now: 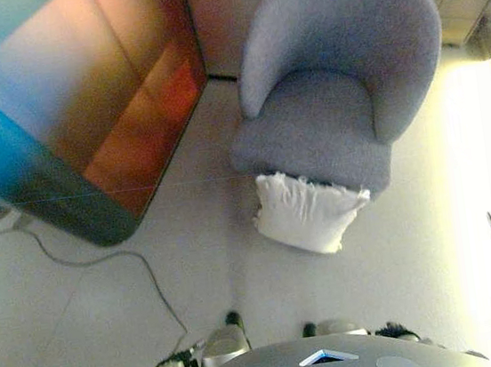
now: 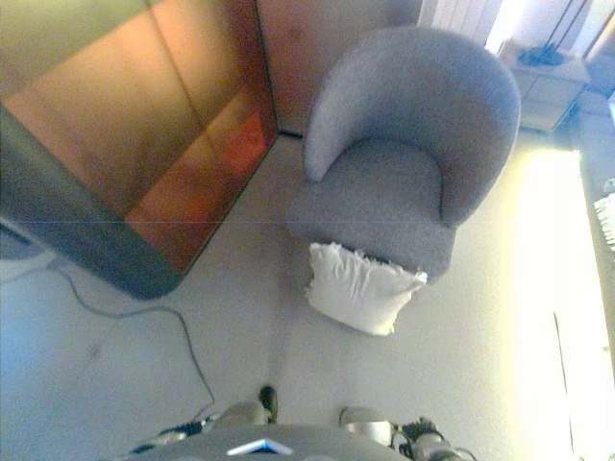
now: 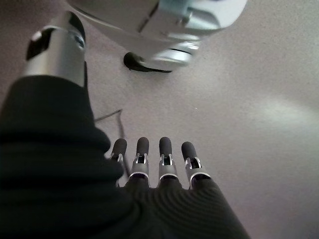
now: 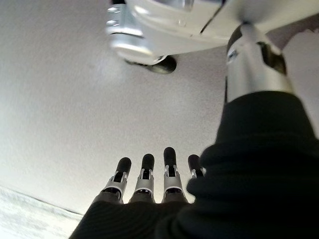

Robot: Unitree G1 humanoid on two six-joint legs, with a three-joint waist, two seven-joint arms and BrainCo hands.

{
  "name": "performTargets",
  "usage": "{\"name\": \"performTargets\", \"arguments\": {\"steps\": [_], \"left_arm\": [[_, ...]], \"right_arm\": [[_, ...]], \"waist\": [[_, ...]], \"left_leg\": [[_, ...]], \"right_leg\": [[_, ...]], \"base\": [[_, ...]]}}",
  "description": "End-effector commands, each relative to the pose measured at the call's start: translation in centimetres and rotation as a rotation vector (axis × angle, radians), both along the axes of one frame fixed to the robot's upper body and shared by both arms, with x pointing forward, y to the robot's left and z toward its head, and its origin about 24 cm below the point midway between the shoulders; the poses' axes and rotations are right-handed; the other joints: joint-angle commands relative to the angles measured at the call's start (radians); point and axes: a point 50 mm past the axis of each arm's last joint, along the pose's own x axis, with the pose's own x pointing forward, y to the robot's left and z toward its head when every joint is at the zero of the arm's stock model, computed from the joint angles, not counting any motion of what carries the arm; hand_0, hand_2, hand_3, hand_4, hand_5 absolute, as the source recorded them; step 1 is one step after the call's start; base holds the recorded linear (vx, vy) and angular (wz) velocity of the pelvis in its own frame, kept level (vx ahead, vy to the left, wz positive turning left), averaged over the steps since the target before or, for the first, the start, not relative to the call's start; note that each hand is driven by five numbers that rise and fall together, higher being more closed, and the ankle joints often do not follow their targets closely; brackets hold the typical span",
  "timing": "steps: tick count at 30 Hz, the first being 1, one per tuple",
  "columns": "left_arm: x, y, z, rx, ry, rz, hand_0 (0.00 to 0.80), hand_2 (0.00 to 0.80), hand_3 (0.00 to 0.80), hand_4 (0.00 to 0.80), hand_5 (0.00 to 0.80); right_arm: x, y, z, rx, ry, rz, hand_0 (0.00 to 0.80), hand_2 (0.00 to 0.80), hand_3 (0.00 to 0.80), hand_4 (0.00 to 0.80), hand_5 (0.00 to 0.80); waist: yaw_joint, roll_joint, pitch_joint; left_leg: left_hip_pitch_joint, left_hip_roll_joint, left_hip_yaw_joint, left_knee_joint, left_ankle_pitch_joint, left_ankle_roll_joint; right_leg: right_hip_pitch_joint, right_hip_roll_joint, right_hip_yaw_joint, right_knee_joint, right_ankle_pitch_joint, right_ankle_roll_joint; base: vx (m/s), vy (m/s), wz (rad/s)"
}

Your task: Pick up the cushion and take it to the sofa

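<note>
A white cushion (image 1: 307, 212) stood on the pale floor (image 1: 111, 325), leaning against the near front edge of a grey tub-shaped sofa chair (image 1: 341, 82), touching its seat front. Its upper edge was ruffled and it tilted slightly, its lower corner pointing toward the robot. The sofa chair's seat held nothing; its curved back wrapped round the far and right sides.

To the left stood a large panel (image 1: 82, 96) with a dark rounded frame and an orange-brown glossy face, slanting across the far left of the scene. A thin grey cord (image 1: 121, 261) ran over the floor from under the panel's near corner toward the robot. Far right, behind the sofa chair, was a small pale cabinet (image 1: 460, 0) with something dark on top; what it was could not be made out.

The left hand (image 3: 159, 164) hung low beside the body over bare floor, its fingers straight and side by side, holding nothing. The right hand (image 4: 149, 177) hung the same way on the other side, fingers extended and relaxed, also empty. Both hands were well apart from the cushion, which lay ahead of the robot, between it and the sofa chair.
</note>
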Motion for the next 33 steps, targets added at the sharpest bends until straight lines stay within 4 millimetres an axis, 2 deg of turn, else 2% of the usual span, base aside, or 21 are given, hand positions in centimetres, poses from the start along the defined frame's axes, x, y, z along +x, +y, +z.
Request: {"name": "performTargets", "arguments": {"steps": [1, 3, 6, 8, 9, 12, 14, 15, 17, 20, 22, 23, 24, 25, 26, 27, 28, 29, 30, 31, 33], "left_arm": [[-0.5, -2.2, -0.5, -0.069, 0.002, 0.018, 0.0, 0.0, 0.0, 0.0, 0.0], [-0.7, -2.3, -0.5, -0.067, -0.005, 0.027, 0.0, 0.0, 0.0, 0.0, 0.0], [-1.0, -2.2, -0.5, -0.064, -0.002, 0.018, 0.0, 0.0, 0.0, 0.0, 0.0], [-1.9, -2.3, -0.6, -0.067, 0.015, 0.007, 0.0, 0.0, 0.0, 0.0, 0.0], [-2.3, -2.3, -0.7, -0.071, 0.023, 0.008, 0.0, 0.0, 0.0, 0.0, 0.0], [-3.6, -2.6, -0.8, -0.083, 0.044, 0.036, 0.0, 0.0, 0.0, 0.0, 0.0], [-4.0, -2.7, -0.8, -0.09, 0.051, 0.053, 0.0, 0.0, 0.0, 0.0, 0.0], [-4.1, -2.8, -0.8, -0.095, 0.054, 0.057, 0.0, 0.0, 0.0, 0.0, 0.0], [-4.0, -2.3, -0.7, -0.088, 0.06, 0.045, 0.0, 0.0, 0.0, 0.0, 0.0], [-3.8, -1.4, -0.6, -0.069, 0.058, 0.024, 0.0, 0.0, 0.0, 0.0, 0.0], [-3.3, -1.0, -0.5, -0.062, 0.042, 0.039, 0.0, 0.0, 0.0, 0.0, 0.0], [-3.0, -0.8, -0.4, -0.055, 0.038, 0.034, 0.0, 0.0, 0.0, 0.0, 0.0], [-2.6, -0.5, -0.4, -0.044, 0.033, 0.033, 0.0, 0.0, 0.0, 0.0, 0.0], [-2.2, -0.3, -0.3, -0.032, 0.027, 0.03, 0.0, 0.0, 0.0, 0.0, 0.0], [-1.8, -0.1, -0.2, -0.019, 0.023, 0.022, 0.0, 0.0, 0.0, 0.0, 0.0], [-1.4, 0.0, -0.1, -0.007, 0.018, 0.019, 0.0, 0.0, 0.0, 0.0, 0.0], [-1.1, 0.0, -0.1, -0.001, 0.012, 0.023, 0.0, 0.0, 0.0, 0.0, 0.0], [0.0, 0.1, 0.0, 0.002, -0.011, 0.035, 0.0, 0.0, 0.0, 0.0, 0.0], [1.0, 0.0, 0.1, 0.0, -0.033, 0.04, 0.0, 0.0, 0.0, 0.0, 0.0], [2.1, -0.2, 0.3, -0.005, -0.061, 0.05, 0.0, 0.0, 0.0, 0.0, 0.0], [3.9, -0.6, 0.5, -0.016, -0.113, 0.069, 0.0, 0.0, 0.0, 0.0, 0.0]], "right_arm": [[0.0, -1.3, 0.3, -0.041, -0.002, 0.002, 0.0, 0.0, 0.0, 0.0, 0.0], [0.1, -1.3, 0.3, -0.042, -0.006, 0.008, 0.0, 0.0, 0.0, 0.0, 0.0], [0.1, -1.2, 0.3, -0.049, -0.011, -0.005, 0.0, 0.0, 0.0, 0.0, 0.0], [-0.3, -1.1, 0.2, -0.048, -0.008, -0.015, 0.0, 0.0, 0.0, 0.0, 0.0], [-0.5, -1.0, 0.2, -0.046, -0.002, -0.01, 0.0, 0.0, 0.0, 0.0, 0.0], [-1.3, -0.7, 0.0, -0.047, 0.041, 0.02, 0.0, 0.0, 0.0, 0.0, 0.0], [-1.9, -0.6, -0.1, -0.053, 0.062, 0.026, 0.0, 0.0, 0.0, 0.0, 0.0], [-2.0, -0.6, -0.1, -0.057, 0.066, 0.018, 0.0, 0.0, 0.0, 0.0, 0.0], [-2.5, -0.5, -0.2, -0.059, 0.067, -0.019, 0.0, 0.0, 0.0, 0.0, 0.0], [-3.3, 0.1, -0.4, -0.038, 0.065, -0.037, 0.0, 0.0, 0.0, 0.0, 0.0], [-3.5, 0.9, -0.6, -0.03, 0.065, -0.018, 0.0, 0.0, 0.0, 0.0, 0.0], [-3.2, 1.3, -0.6, -0.023, 0.045, -0.003, 0.0, 0.0, 0.0, 0.0, 0.0], [-2.9, 1.7, -0.6, -0.018, 0.027, 0.016, 0.0, 0.0, 0.0, 0.0, 0.0], [-2.5, 2.0, -0.6, -0.019, 0.008, 0.025, 0.0, 0.0, 0.0, 0.0, 0.0], [-2.0, 2.1, -0.5, -0.023, -0.023, 0.023, 0.0, 0.0, 0.0, 0.0, 0.0], [-1.4, 2.4, -0.5, -0.018, -0.056, 0.027, 0.0, 0.0, 0.0, 0.0, 0.0], [-0.9, 2.5, -0.4, -0.013, -0.081, 0.032, 0.0, 0.0, 0.0, 0.0, 0.0], [0.2, 2.9, -0.2, -0.018, -0.116, 0.075, 0.0, 0.0, 0.0, 0.0, 0.0], [0.9, 3.2, 0.0, -0.028, -0.139, 0.117, 0.0, 0.0, 0.0, 0.0, 0.0], [1.9, 3.5, 0.2, -0.034, -0.17, 0.152, 0.0, 0.0, 0.0, 0.0, 0.0], [3.5, 3.8, 0.7, -0.033, -0.238, 0.161, 0.0, 0.0, 0.0, 0.0, 0.0]], "waist": [[0.029, -0.01, 0.026], [0.058, 0.009, 0.043], [0.085, 0.033, 0.043], [0.109, 0.052, 0.031], [0.115, 0.052, 0.029], [0.135, 0.057, 0.012], [0.139, 0.06, 0.01], [0.138, 0.058, 0.009], [0.129, 0.058, 0.007], [0.125, 0.046, -0.007], [0.125, 0.021, -0.031], [0.127, 0.01, -0.044], [0.126, 0.0, -0.056], [0.127, 0.002, -0.063], [0.123, 0.012, -0.066], [0.113, 0.014, -0.061], [0.108, 0.023, -0.06], [0.091, 0.038, -0.047], [0.081, 0.041, -0.034], [0.075, 0.051, -0.018], [0.062, 0.069, 0.02]], "left_leg": [[-0.079, -0.027, 0.031, 0.336, -0.224, 0.158], [-0.116, -0.046, 0.022, 0.232, -0.167, 0.138], [-0.118, -0.035, 0.041, 0.004, -0.103, 0.118], [-0.118, -0.025, 0.018, -0.192, -0.038, 0.099], [-0.107, -0.026, 0.005, -0.242, -0.023, 0.097], [-0.141, -0.012, -0.049, -0.316, -0.022, 0.081], [-0.135, 0.009, -0.064, -0.316, -0.02, 0.083], [-0.122, 0.02, -0.056, -0.316, -0.034, 0.09], [-0.12, 0.042, -0.007, -0.288, -0.036, 0.093], [-0.143, 0.026, -0.011, -0.193, -0.049, 0.112], [-0.151, -0.008, -0.002, -0.138, -0.087, 0.151], [-0.152, -0.028, 0.006, -0.122, -0.109, 0.173], [-0.142, -0.047, 0.007, -0.126, -0.123, 0.19], [-0.127, -0.056, 0.006, -0.13, -0.138, 0.204], [-0.108, -0.059, 0.006, -0.134, -0.153, 0.214], [-0.08, -0.068, 0.01, -0.14, -0.166, 0.219], [-0.065, -0.064, 0.014, -0.144, -0.172, 0.219], [-0.042, -0.054, 0.023, -0.155, -0.175, 0.217], [-0.031, -0.054, 0.032, -0.161, -0.175, 0.21], [-0.017, -0.047, 0.045, -0.167, -0.176, 0.2], [0.004, -0.028, 0.072, -0.186, -0.184, 0.18]], "right_leg": [[0.037, 0.007, 0.001, -0.068, 0.062, -0.004], [0.09, 0.036, 0.021, -0.081, 0.028, 0.001], [0.165, 0.068, 0.037, -0.109, -0.008, 0.009], [0.245, 0.09, 0.073, -0.135, -0.045, 0.015], [0.273, 0.089, 0.092, -0.142, -0.059, 0.017], [0.335, 0.091, 0.153, -0.145, -0.115, 0.024], [0.351, 0.085, 0.173, -0.129, -0.146, 0.028], [0.348, 0.072, 0.172, -0.117, -0.149, 0.034], [0.342, 0.05, 0.144, -0.084, -0.162, 0.044], [0.346, 0.021, 0.126, -0.005, -0.165, 0.058], [0.334, -0.011, 0.115, 0.06, -0.08, 0.101], [0.317, -0.031, 0.102, 0.11, -0.012, 0.129], [0.286, -0.054, 0.08, 0.179, 0.049, 0.159], [0.236, -0.075, 0.059, 0.27, 0.104, 0.175], [0.173, -0.088, 0.043, 0.346, 0.152, 0.177], [0.093, -0.106, 0.025, 0.392, 0.172, 0.174], [0.043, -0.105, 0.014, 0.394, 0.177, 0.169], [-0.039, -0.094, -0.012, 0.379, 0.124, 0.152], [-0.08, -0.092, -0.049, 0.33, 0.081, 0.144], [-0.134, -0.102, -0.096, 0.251, 0.069, 0.136], [-0.224, -0.128, -0.146, 0.154, 0.095, 0.126]], "base": [[0.15, 0.002, -0.18], [0.226, 0.011, 0.03], [0.333, 0.032, -0.01], [0.498, 0.078, 0.09], [0.498, 0.103, -0.14], [0.507, 0.122, -0.57], [0.501, 0.163, -0.73], [0.515, 0.212, -0.66], [0.495, 0.216, -0.63], [0.535, 0.199, -0.31], [0.498, 0.196, -0.11], [0.449, 0.191, -0.03], [0.44, 0.201, -0.15], [0.406, 0.205, -0.2], [0.371, 0.202, -0.19], [0.319, 0.173, -0.12], [0.247, 0.133, -0.25], [0.161, 0.072, -0.32], [0.105, 0.035, -0.35], [-0.004, -0.001, -0.3], [-0.083, -0.004, -0.49]]}}
